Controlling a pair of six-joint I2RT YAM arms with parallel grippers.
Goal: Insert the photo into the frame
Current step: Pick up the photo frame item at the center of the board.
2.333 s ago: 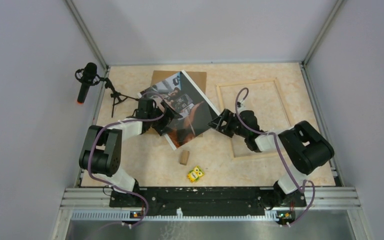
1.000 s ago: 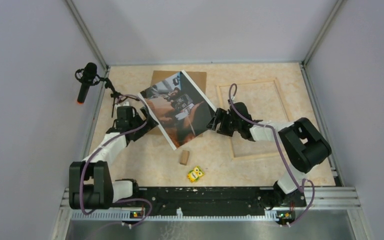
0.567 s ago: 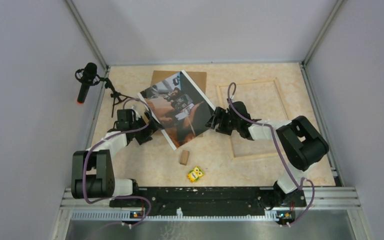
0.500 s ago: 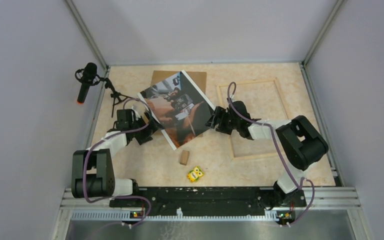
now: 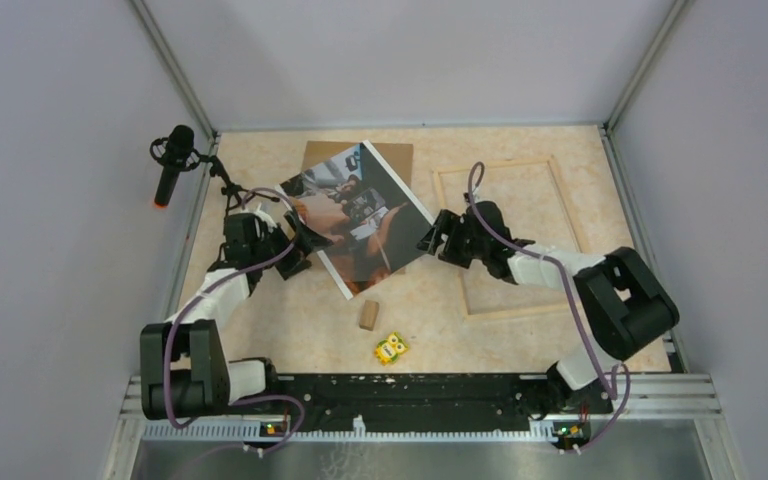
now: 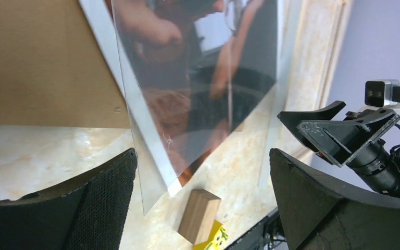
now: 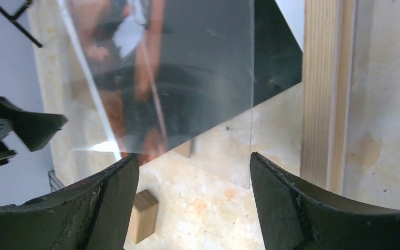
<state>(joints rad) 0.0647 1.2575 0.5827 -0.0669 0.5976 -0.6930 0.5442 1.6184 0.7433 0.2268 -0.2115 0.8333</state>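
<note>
The photo [image 5: 360, 215] lies tilted, half on the brown backing board [image 5: 385, 155] and half on the table, with a clear sheet over it. It also shows in the left wrist view [image 6: 198, 78] and the right wrist view [image 7: 187, 78]. The pale wood frame [image 5: 495, 165] lies flat to its right, and one strip shows in the right wrist view [image 7: 323, 94]. My left gripper [image 5: 300, 240] is open and empty at the photo's left edge [image 6: 203, 198]. My right gripper [image 5: 428, 240] is open and empty at the photo's right corner [image 7: 192, 203], between photo and frame.
A small wooden block [image 5: 368, 315] and a yellow toy [image 5: 391, 348] lie in front of the photo. The block also shows in both wrist views [image 6: 198, 224] [image 7: 143, 216]. A microphone on a tripod [image 5: 172, 160] stands at the back left.
My left gripper has drawn back off the photo's left part to its edge. My right gripper has shifted slightly at the photo's right corner. The photo has hardly moved.
</note>
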